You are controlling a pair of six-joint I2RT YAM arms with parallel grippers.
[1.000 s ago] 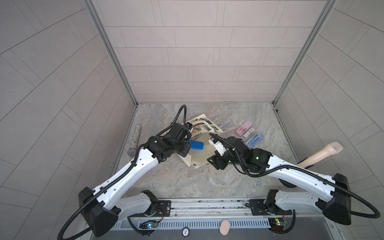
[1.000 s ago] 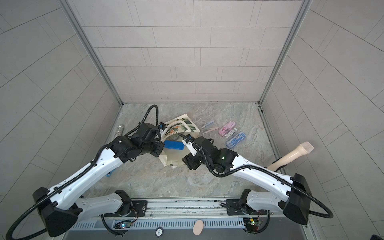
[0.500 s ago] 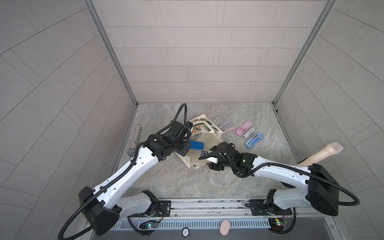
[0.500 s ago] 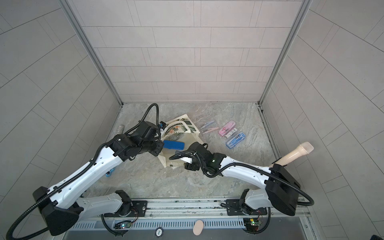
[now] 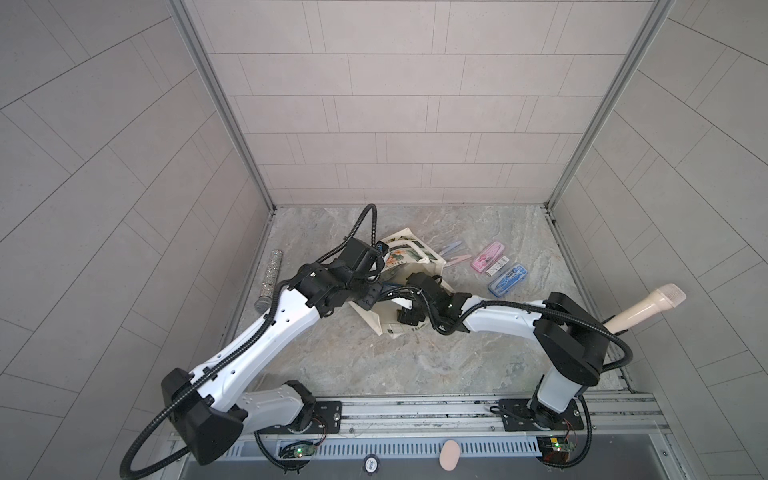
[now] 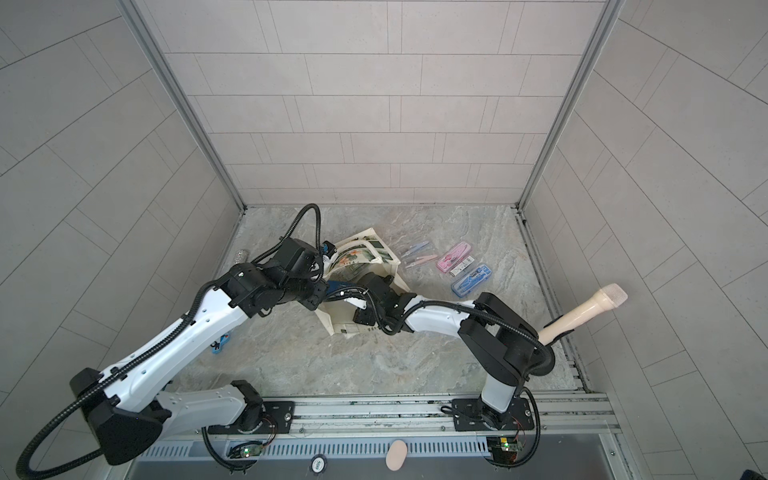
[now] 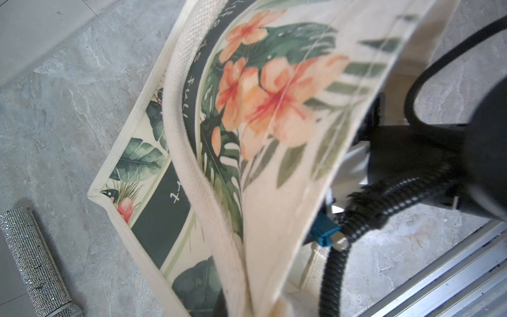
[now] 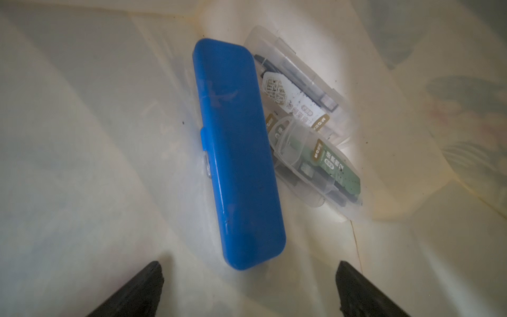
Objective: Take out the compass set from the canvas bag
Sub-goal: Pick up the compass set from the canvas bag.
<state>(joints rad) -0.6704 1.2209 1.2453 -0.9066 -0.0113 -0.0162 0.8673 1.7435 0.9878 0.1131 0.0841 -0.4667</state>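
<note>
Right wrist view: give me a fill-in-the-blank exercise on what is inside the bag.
Inside the bag, the opaque case is ____ in colour.
Beside it lie ____ clear boxes, labelled white and green.
The right gripper faces the case with its jaws ____.
Missing words: blue; two; open.

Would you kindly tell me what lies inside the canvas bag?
Inside the canvas bag lie a closed blue case and, beside it, two clear boxes of labelled items. The right pincer hangs open before them. The blue case's contents are hidden by its opaque shell.
</note>
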